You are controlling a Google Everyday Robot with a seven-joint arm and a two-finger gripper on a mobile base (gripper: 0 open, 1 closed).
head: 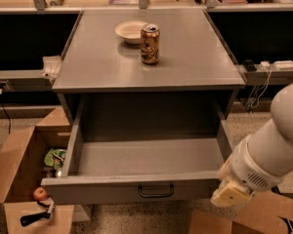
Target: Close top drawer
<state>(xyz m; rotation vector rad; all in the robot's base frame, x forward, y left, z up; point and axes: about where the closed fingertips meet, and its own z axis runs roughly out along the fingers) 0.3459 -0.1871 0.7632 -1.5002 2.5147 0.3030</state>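
Observation:
The top drawer (112, 192) of the grey metal cabinet is pulled far out towards me. Its deep box (146, 156) is empty, and a small dark wire handle (156, 191) sits at the centre of the front panel. My gripper (229, 194), cream-coloured at the end of the white arm (273, 150), is low at the right, right beside the drawer's front right corner. I cannot tell whether it touches the panel.
A white bowl (131, 31) and a drink can (150, 44) stand on the cabinet top (195, 57). An open cardboard box (14, 179) holding an apple (39, 194) and a green packet (53, 157) sits on the floor at the left. More cardboard (263, 218) lies at the lower right.

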